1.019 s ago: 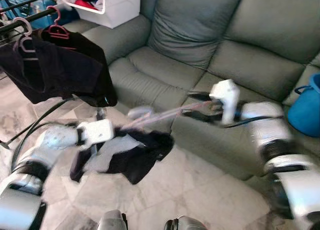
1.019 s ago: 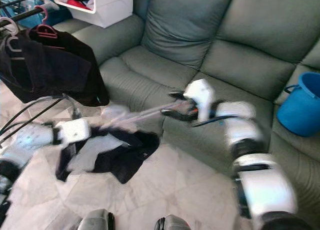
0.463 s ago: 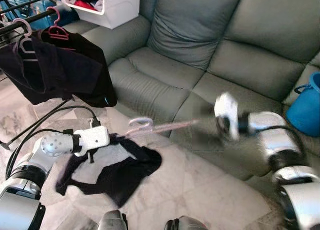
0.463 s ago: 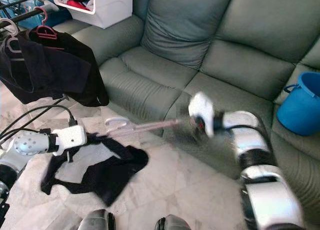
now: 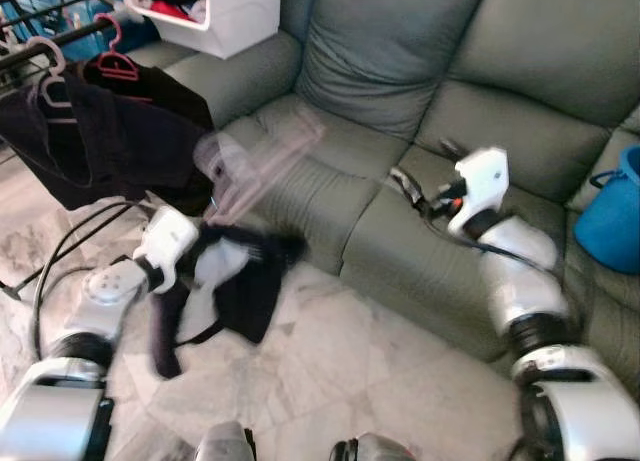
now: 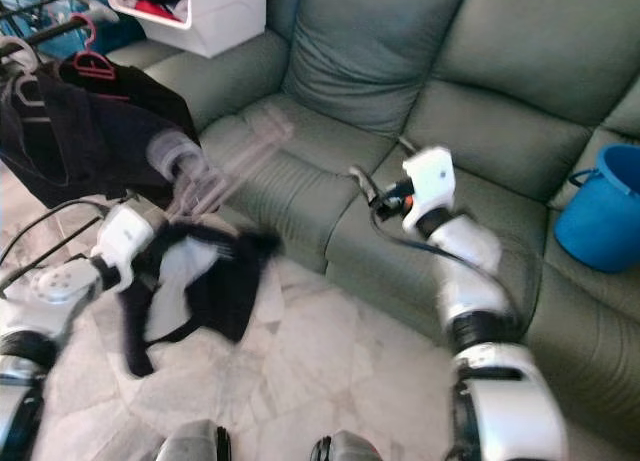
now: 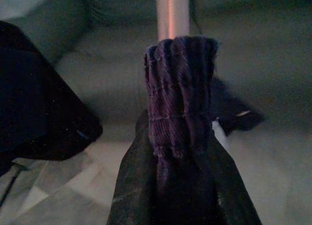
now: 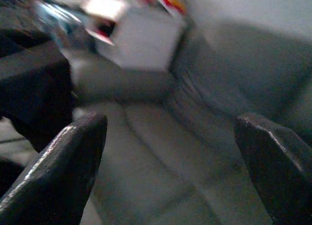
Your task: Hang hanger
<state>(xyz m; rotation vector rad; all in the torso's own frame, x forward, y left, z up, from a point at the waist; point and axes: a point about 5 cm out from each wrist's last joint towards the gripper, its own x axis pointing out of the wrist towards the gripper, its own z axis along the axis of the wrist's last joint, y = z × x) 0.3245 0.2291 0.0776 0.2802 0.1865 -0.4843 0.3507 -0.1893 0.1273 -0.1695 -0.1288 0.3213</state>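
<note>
My left hand sits at the left of the frame, low and just below the hanging clothes; whether its fingers are together or apart I cannot tell, since dark cloth covers them. From it the pink hanger slants up and to the right, a pale, blurred plastic shape reaching toward the sofa seat. A dark garment with a ribbed, corduroy-like fold droops from the hanger beside my hand, hanging limp over the pale marbled floor.

My right hand is at the middle right, well apart from the hanger, with its two black fingers spread wide and holding nothing, above the grey-green cushioned sofa.

At the upper left, a black drying rack carries dark clothes on a red hanger and a pale one. A white storage box stands at the top, a blue bucket at the right edge.
</note>
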